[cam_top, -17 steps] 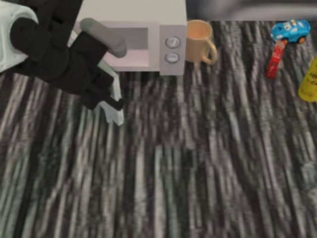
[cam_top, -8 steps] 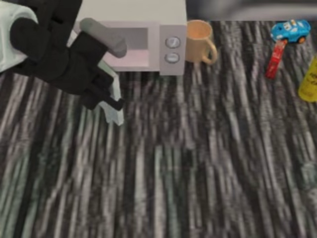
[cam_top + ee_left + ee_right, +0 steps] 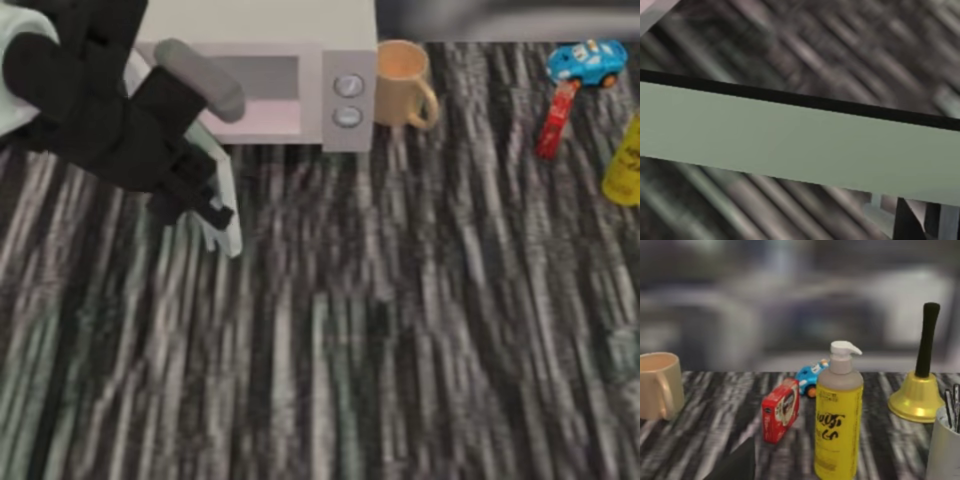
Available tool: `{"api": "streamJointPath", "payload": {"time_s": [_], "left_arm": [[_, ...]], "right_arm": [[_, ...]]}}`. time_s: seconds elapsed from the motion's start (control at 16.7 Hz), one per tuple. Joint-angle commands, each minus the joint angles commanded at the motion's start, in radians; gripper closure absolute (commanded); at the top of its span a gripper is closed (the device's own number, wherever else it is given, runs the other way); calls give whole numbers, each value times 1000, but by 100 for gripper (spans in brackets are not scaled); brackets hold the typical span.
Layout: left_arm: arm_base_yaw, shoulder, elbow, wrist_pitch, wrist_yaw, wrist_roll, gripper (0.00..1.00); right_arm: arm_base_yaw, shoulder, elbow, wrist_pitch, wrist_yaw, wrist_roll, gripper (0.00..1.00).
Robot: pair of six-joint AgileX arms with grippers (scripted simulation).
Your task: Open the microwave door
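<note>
microwave (image 3: 300, 60) sits far left, cavity showing. our left gripper (image 3: 205, 205) is at the door (image 3: 225, 215) free edge, near-left of the box; can't tell its grip. hinge lies left, so door swings that way. right arm out of view.

Even, soft light all over, no glare, hardly any shadows. The desk (image 3: 420, 330) grain smears, the left wrist view is blurred, and behind the yellow bottle (image 3: 838, 415) everything dissolves.

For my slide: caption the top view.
Left pincer swings the microwave door open; microwave cavity exposed beside a tan mug.
</note>
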Motion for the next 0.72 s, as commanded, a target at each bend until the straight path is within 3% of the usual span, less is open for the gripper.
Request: {"api": "streamJointPath", "payload": {"time_s": [0.3, 0.72], "left_arm": [[43, -19, -14, -24, 48, 100, 100], [46, -22, -15, -25, 52, 106, 100]], "right_arm": [[0, 0, 0, 0, 0, 0, 0], [0, 0, 0, 0, 0, 0, 0]]}}
